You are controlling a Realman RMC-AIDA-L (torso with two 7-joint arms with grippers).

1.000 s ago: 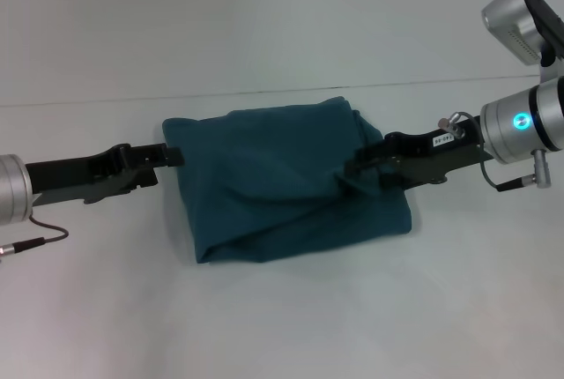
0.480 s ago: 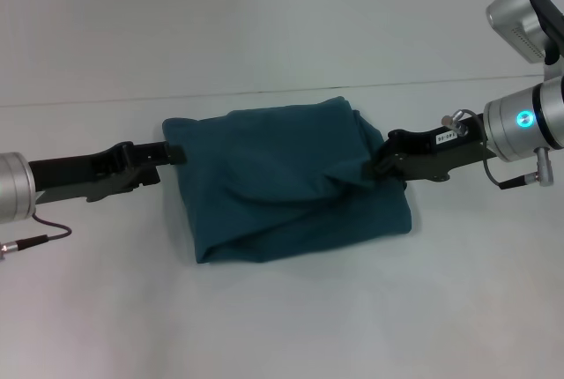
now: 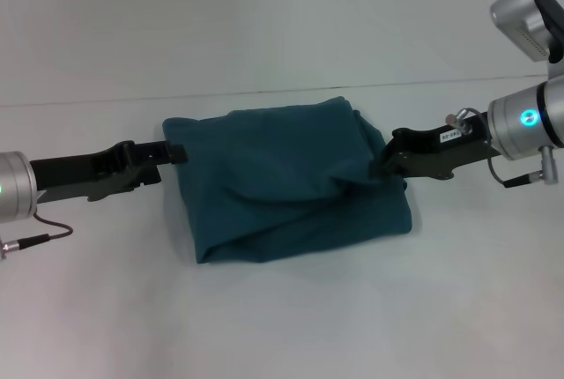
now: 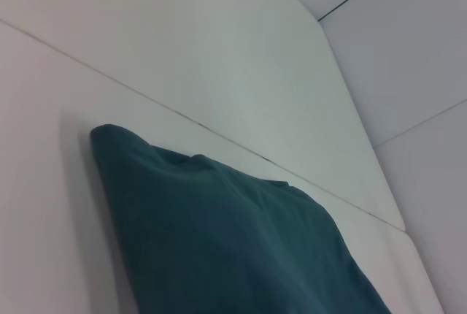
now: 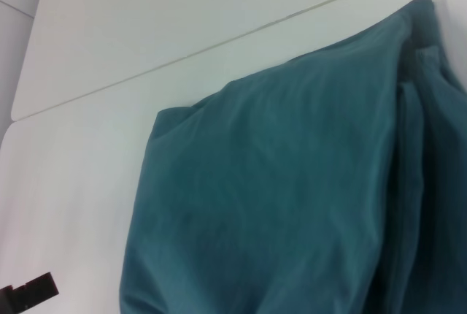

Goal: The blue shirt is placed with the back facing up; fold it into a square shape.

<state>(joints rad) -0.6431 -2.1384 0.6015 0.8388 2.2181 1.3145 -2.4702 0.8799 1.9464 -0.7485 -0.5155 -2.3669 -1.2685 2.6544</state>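
Observation:
The blue shirt point(image 3: 286, 181) lies folded into a rough, rumpled square in the middle of the white table point(image 3: 282, 317). My left gripper point(image 3: 174, 152) reaches in from the left, and its tip hovers above the shirt's left edge. From the right, my right gripper point(image 3: 381, 166) stands at the shirt's right edge, beside a raised fold. In the left wrist view the blue shirt point(image 4: 233, 248) fills the lower part. The right wrist view shows the blue shirt point(image 5: 292, 204) close up, with the left gripper's black tip point(image 5: 29, 292) beyond it.
The white table has a seam line point(image 3: 264, 92) running across behind the shirt. Bare table surface point(image 3: 493, 308) lies in front of the shirt and on both sides of it. A silver arm joint point(image 3: 529, 22) sits at the upper right.
My right gripper has closed at the shirt's right edge. The left gripper and the shirt have hardly moved.

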